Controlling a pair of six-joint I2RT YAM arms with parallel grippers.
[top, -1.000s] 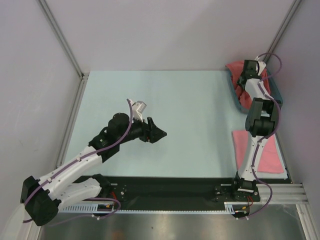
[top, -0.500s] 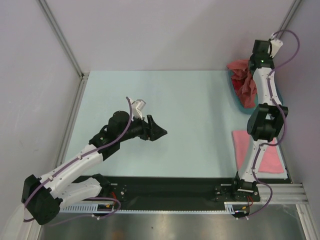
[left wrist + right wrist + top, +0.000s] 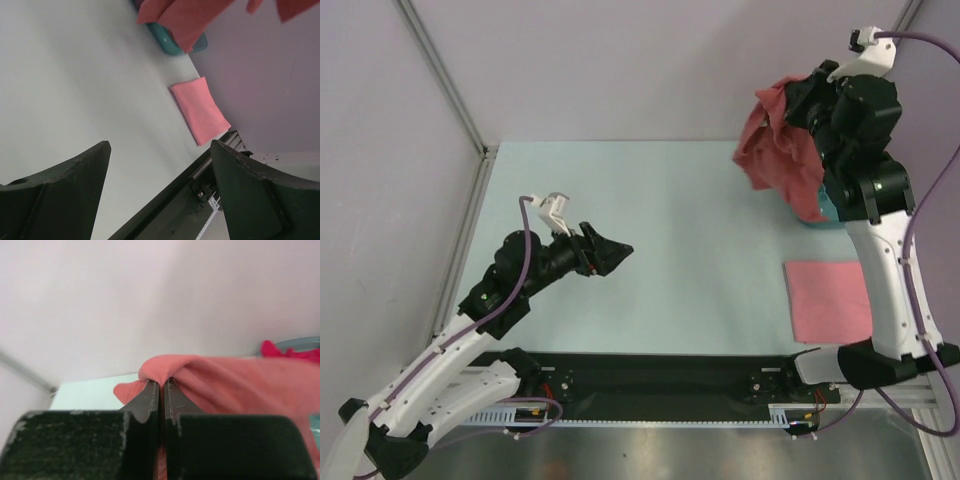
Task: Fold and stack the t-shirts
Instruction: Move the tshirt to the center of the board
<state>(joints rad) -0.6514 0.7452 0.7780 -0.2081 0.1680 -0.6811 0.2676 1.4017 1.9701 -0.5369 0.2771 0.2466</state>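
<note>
Cloth dominates the overhead view: the salmon-coral t-shirt point(image 3: 778, 148) hangs crumpled in the air at the far right corner, pinched at its top by the right gripper point(image 3: 802, 97) on a raised arm. Its lower edge drapes in front of the teal tub point(image 3: 823, 214), of which only a sliver shows. A folded pink t-shirt point(image 3: 830, 300) lies flat on the table point(image 3: 670, 190) near the right edge, well apart from the hanging one. The left gripper point(image 3: 612, 254) hovers over the left half of the table, holding nothing and pointing right; how far it is parted is hard to judge from here.

The left wrist view settles that: the left gripper point(image 3: 157, 167) has its jaws spread wide with only bare table between them. Beyond them lie the folded pink t-shirt point(image 3: 200, 111), the teal tub point(image 3: 173, 44) and the hanging salmon-coral t-shirt point(image 3: 182, 17) cut off at the top edge.

The right wrist view shows the grip up close: the right gripper point(image 3: 162, 389) has its jaws pressed together on a ridge of the salmon-coral t-shirt point(image 3: 235, 380). At the right edge a magenta t-shirt point(image 3: 289, 352) lies against the rim of the teal tub point(image 3: 300, 341), hidden in the overhead view.
</note>
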